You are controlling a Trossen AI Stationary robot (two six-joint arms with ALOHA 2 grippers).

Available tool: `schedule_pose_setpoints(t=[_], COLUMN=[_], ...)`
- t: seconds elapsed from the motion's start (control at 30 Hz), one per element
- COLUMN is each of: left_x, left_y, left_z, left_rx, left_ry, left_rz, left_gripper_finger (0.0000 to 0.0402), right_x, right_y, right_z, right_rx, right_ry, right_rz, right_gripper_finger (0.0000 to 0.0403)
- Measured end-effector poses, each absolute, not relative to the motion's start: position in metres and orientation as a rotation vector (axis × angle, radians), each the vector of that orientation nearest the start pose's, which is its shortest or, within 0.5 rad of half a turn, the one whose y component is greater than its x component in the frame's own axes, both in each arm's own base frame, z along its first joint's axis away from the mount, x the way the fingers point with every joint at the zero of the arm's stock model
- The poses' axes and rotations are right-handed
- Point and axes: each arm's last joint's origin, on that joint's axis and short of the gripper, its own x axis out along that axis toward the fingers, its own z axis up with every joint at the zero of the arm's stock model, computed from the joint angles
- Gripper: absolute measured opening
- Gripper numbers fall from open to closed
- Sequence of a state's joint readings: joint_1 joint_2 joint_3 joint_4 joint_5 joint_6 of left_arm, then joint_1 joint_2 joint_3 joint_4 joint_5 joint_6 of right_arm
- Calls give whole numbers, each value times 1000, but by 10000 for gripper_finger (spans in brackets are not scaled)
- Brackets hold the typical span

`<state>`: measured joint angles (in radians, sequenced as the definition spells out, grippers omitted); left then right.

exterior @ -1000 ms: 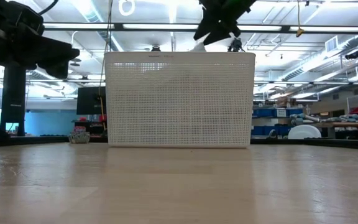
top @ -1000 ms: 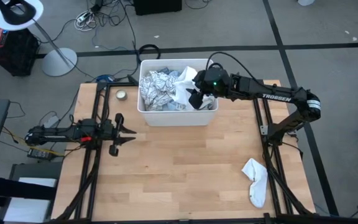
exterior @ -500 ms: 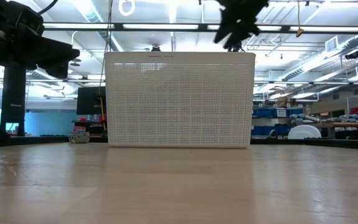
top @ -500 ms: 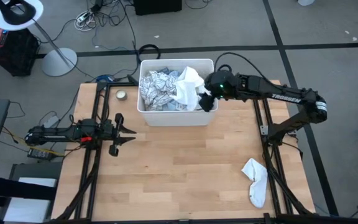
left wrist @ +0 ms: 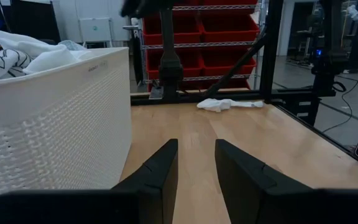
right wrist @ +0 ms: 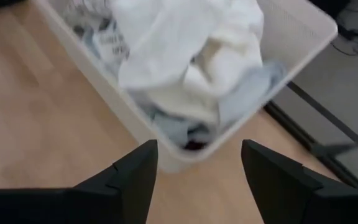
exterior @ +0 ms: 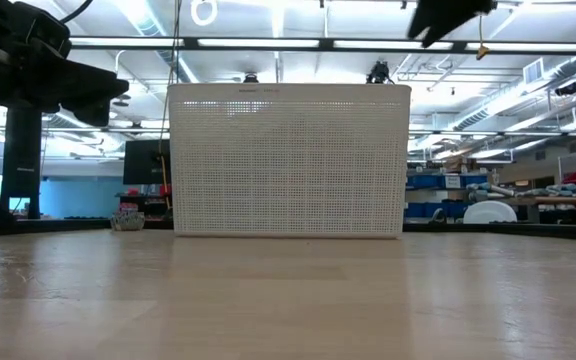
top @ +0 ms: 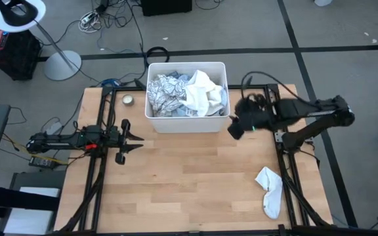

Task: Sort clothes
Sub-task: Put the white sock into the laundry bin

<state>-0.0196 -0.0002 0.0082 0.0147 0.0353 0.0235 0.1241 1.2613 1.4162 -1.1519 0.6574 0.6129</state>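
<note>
Item: white plastic tub (top: 151, 111), perforated walls, standing at the far middle of the wooden table (top: 189, 177). It holds the clothes (top: 188, 94): a white garment (top: 202, 92) heaped on top toward the right side, a white-and-black patterned top (top: 165, 92) on the left side, and light-blue fabric (right wrist: 253, 93) against the right wall. In the low view the tub's wall (exterior: 288, 160) hides everything inside.

Item: white sock (top: 270, 190), lying crumpled on the table near the front right corner, well apart from the tub; also seen far off in the left wrist view (left wrist: 219, 104).

Item: right gripper (top: 236, 127), hovering above the table just beside the tub's right front corner, jaws spread wide, nothing between them. Its wrist view looks down on the tub's corner and the heap within.

Item: left gripper (top: 135, 139), at the table's left side, pointing toward the middle, clear of the tub, fingers (left wrist: 160, 171) parted a little way with only bare tabletop between them.

Item: small round tin (top: 128, 99), on the table left of the tub.
</note>
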Motion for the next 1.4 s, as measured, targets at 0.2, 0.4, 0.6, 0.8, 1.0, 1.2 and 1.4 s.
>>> schedule_pose_setpoints(t=[0.2,0.4,0.6,0.8,1.0,1.2,1.4], left_x=[97,97,97,97,97,97,97], left_y=[-3,-3,-3,-3,-3,-3,-3], left_z=[169,172,172,172,172,172,172], left_rx=[24,24,20,19,19,19,19], left_ry=[-39,-67,-66,-66,-66,-66,-66], left_rz=[-54,-54,-54,-54,-54,-54,-54], left_gripper_finger=[113,113,113,113,113,113,113], right_x=[204,185,168,154,145,138,132], right_y=[48,79,104,125,142,158,172], right_z=[345,288,252,239,233,222,210], right_rx=[211,370,552,710,801,844,834], right_ry=[788,864,971,1134,1209,1287,1312], right_rz=[-817,-855,-831,-800,-839,-935,-1001], right_gripper_finger=[231,229,230,229,229,222,214])
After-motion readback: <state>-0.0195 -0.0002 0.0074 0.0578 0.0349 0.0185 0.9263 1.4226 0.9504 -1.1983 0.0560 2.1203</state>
